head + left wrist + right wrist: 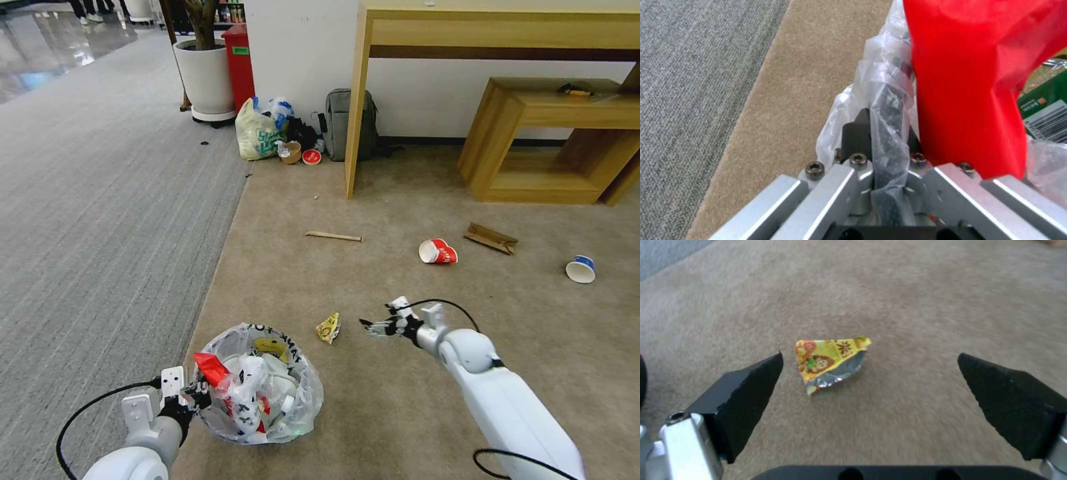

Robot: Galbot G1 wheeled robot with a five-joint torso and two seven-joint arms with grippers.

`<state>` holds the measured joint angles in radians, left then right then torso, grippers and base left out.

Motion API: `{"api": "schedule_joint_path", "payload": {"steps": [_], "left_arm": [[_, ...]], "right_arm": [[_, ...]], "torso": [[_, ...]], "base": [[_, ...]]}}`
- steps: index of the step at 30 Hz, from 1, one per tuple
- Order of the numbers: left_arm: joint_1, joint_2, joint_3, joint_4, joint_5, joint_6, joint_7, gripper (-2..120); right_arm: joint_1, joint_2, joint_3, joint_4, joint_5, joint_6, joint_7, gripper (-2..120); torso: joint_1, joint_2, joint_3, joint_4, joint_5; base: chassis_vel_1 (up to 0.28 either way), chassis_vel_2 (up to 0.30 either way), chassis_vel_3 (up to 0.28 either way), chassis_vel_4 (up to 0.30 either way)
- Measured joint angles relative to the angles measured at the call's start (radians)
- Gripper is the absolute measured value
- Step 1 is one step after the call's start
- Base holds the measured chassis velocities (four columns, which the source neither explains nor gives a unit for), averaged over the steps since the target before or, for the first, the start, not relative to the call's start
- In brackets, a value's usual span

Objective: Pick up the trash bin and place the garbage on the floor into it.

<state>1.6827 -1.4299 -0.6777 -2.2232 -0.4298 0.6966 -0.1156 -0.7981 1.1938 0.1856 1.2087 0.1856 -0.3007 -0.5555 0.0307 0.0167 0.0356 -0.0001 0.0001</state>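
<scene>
The trash bin (308, 395), covered by a crinkly translucent bag, stands on the beige floor (373, 420) near me, stuffed with litter including a red wrapper (969, 83). My left gripper (198, 393) is shut on its bag-covered rim (889, 100). Just right of the bin lies a yellow snack wrapper (328, 328). My right gripper (372, 327) hangs open beside it, and in the right wrist view the wrapper (829, 361) lies ahead of the spread fingers (751, 396). Farther off lie other garbage: a stick (333, 236), a red cup (438, 252), a cardboard scrap (491, 238) and a blue cup (581, 269).
Grey ribbed carpet (100, 220) borders the floor on the left. By the far wall are a yellow-green shopping bag (257, 133), a grey backpack (347, 123), a white planter (207, 77) and a red cabinet (240, 63). A wooden desk leg (353, 120) and a low bench (547, 140) stand at the back right.
</scene>
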Motion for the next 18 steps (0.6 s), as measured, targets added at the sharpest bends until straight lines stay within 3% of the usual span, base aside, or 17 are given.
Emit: {"api": "schedule_joint_path", "payload": {"steps": [8,18], "left_arm": [[0.007,-0.018,0.013,-0.001,0.032,0.0,0.008,0],[0.01,-0.018,0.014,-0.006,0.042,0.001,0.01,0]], "right_arm": [[0.174,0.127,-0.082,-0.295,-0.076,0.079,-0.016,100],[0.216,0.194,-0.091,-0.409,-0.115,0.015,0.027,100]], "torso": [[0.0,0.0,0.0,0.0001,-0.0003],[0.0,0.0,0.0,-0.0001,-0.0001]], "base": [[0.0,0.0,0.0,0.0],[0.0,0.0,0.0,0.0]]}}
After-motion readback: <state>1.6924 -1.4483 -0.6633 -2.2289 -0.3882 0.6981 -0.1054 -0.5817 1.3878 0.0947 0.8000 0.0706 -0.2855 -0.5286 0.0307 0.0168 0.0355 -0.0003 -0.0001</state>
